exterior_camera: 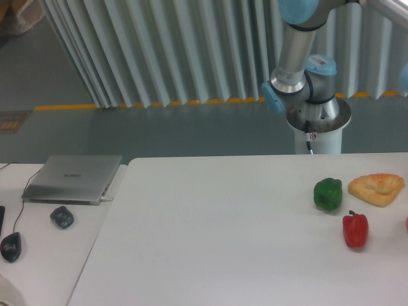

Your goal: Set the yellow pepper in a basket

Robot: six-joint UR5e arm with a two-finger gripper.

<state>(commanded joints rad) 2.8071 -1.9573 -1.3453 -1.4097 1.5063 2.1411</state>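
The yellow pepper does not show in this view, and no basket shows either. My gripper is out of the frame. Only the arm's base behind the table and a grey upper link rising to the blue elbow joint at the top edge, and part of the forearm at the top right are visible, with a sliver of blue joint at the right edge.
On the white table at the right stand a green pepper and a red pepper, with a flat bread behind them. A tiny red sliver touches the right edge. A laptop and two mice lie at the left.
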